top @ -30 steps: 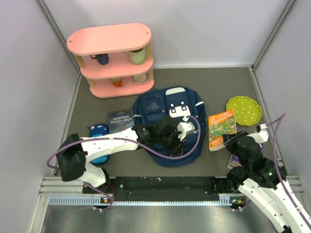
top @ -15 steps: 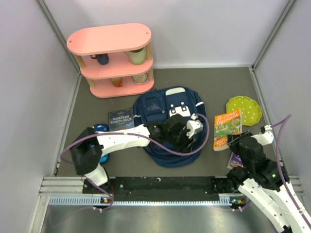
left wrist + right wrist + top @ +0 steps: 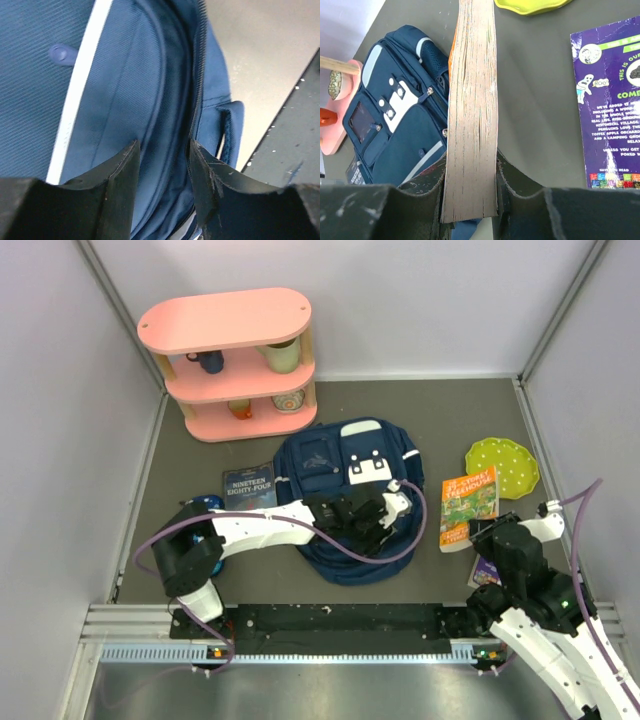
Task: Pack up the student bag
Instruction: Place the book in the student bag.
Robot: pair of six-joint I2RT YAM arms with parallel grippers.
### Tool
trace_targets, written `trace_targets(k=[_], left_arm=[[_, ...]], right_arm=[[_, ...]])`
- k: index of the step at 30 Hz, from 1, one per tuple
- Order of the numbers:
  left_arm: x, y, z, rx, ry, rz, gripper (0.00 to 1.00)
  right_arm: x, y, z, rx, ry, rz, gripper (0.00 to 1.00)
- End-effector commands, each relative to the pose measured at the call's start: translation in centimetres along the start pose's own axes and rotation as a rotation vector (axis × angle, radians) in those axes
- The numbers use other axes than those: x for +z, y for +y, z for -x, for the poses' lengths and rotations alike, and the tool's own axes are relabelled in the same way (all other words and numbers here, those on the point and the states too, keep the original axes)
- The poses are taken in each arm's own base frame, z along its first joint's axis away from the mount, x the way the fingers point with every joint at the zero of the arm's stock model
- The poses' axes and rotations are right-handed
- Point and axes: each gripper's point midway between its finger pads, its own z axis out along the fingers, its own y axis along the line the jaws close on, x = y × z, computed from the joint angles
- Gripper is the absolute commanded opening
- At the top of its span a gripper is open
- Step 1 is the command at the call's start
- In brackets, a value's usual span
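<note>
**A:** Where's the bag?
**B:** The bag lies flat mid-tabletop. The shelf is at its 11 o'clock and the plate at its 3.
**A:** Left tool?
**B:** The left tool is over the bag's 6 o'clock half, fingers apart, with zipper fabric between them. Whether they touch it, I can't tell.
**A:** Right tool?
**B:** The right tool is clamped on an orange book at the bag's 3 o'clock. A purple book lies flat beside it.
</note>
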Motion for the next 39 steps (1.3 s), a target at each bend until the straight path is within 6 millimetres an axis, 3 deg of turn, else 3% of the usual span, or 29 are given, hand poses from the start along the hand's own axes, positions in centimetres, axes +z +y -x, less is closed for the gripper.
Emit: trace_targets(k=[1, 4, 13, 18, 22, 32, 37, 39], left_arm=[[-3.0, 3.0, 2.1, 0.038, -0.122, 0.179, 0.50], [-3.6, 3.8, 2.6, 0.055, -0.145, 0.227, 0.52], [-2.7, 4.5, 0.7, 0.120, -0.059, 0.248, 0.53], [-2.7, 4.3, 0.5, 0.152, -0.072, 0.239, 0.61], [-2.0, 4.2, -0.2, 0.158, -0.063, 0.236, 0.65], [0.1, 6.3, -1.4, 0.194, -0.046, 0.381, 0.66], [-0.3, 8.1, -1.1, 0.193, -0.086, 0.519, 0.59], [-0.5, 8.3, -0.7, 0.189, -0.107, 0.542, 0.47]], right_arm=[[-0.8, 2.4, 1.9, 0.097, -0.048, 0.089, 0.00], [-0.8, 2.5, 1.9, 0.100, -0.047, 0.090, 0.00], [-0.8, 2.5, 1.8, 0.103, -0.041, 0.093, 0.00], [-0.8, 2.4, 1.6, 0.105, -0.037, 0.090, 0.00], [-0.6, 2.4, 1.4, 0.104, -0.031, 0.087, 0.00], [-0.6, 2.3, 1.4, 0.103, -0.032, 0.086, 0.01], [-0.6, 2.3, 1.4, 0.104, -0.035, 0.087, 0.02], [-0.6, 2.3, 1.4, 0.103, -0.036, 0.084, 0.02]])
